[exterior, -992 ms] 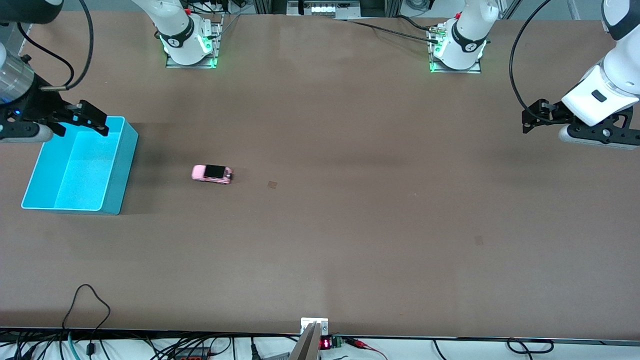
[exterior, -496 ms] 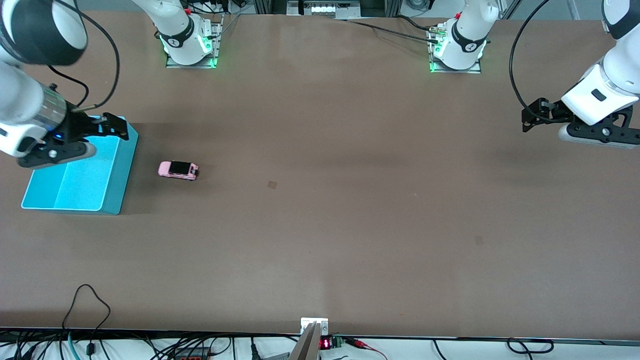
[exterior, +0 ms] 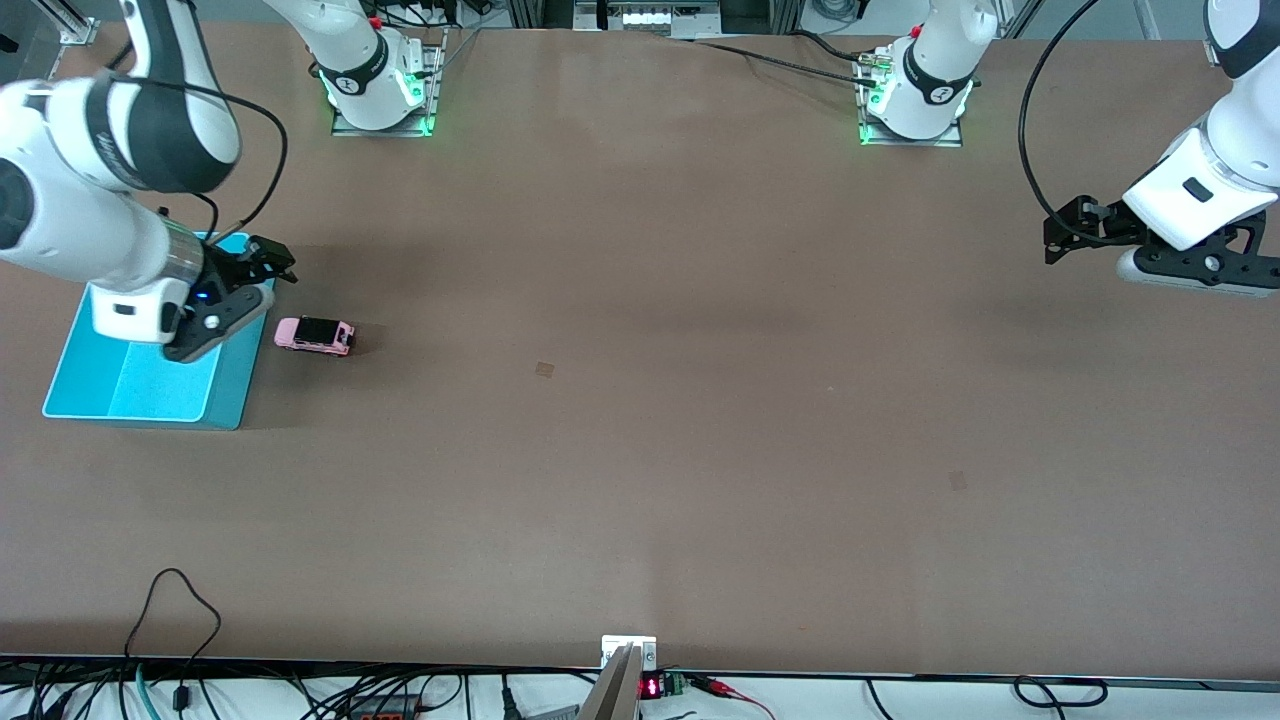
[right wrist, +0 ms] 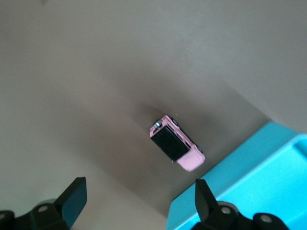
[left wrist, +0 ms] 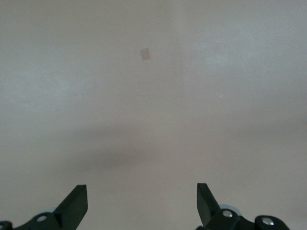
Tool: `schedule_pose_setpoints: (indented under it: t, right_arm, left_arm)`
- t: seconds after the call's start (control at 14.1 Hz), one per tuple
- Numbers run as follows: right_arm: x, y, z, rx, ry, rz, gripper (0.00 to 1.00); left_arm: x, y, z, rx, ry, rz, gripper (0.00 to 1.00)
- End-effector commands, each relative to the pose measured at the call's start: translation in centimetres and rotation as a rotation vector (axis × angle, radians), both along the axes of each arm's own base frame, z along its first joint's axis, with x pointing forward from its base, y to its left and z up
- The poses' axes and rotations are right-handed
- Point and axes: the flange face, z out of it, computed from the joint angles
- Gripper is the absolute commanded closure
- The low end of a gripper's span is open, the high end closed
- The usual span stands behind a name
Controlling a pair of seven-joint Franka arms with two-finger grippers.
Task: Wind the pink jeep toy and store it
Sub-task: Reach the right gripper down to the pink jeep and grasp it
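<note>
The pink jeep toy point(exterior: 314, 335) point(right wrist: 176, 143) stands on the table on its wheels, just beside the turquoise bin point(exterior: 232, 385) point(right wrist: 259, 177). Its black ribbed roof faces up. My right gripper point(exterior: 268, 262) point(right wrist: 139, 201) hangs open over the bin's corner next to the jeep, with nothing between its fingers. The left gripper point(exterior: 1062, 236) point(left wrist: 142, 201) waits open and empty in the air over the left arm's end of the table, with only bare tabletop below it.
The bin sits at the right arm's end of the table, and what shows of its inside is bare. A small square mark point(exterior: 544, 369) point(left wrist: 145, 54) lies on the brown tabletop. Cables run along the table's near edge.
The jeep has rolled across the table toward the bin and now stands beside it. My right arm has swung over the bin toward the jeep. The left arm has not moved.
</note>
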Motion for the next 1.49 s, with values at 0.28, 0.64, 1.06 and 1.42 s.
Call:
schedule_pose_setpoints:
  t: [0.28,0.64,1.06,1.42]
  right_arm:
    - [-2.0,-2.7,-9.6,0.078,-0.112,0.469,0.0]
    - [-2.7,-5.0,-15.6,0.092,-0.148,0.63,0.0]
    - [-5.0,-6.0,-19.2,0.091,-0.165,0.663,0.0]
    - [-5.5,-7.5,-20.7,0.093,-0.162,0.639,0.11]
  left_arm:
    - [-0.5,-0.3,0.7,-0.01,-0.001,0.011,0.0]
    - [-0.5,-0.3,0.6,-0.01,0.0,0.011,0.0]
    - [-0.5,-0.4,0.7,-0.008,-0.001,0.009,0.0]
    - [-0.5,-0.4,0.7,-0.008,-0.001,0.009,0.0]
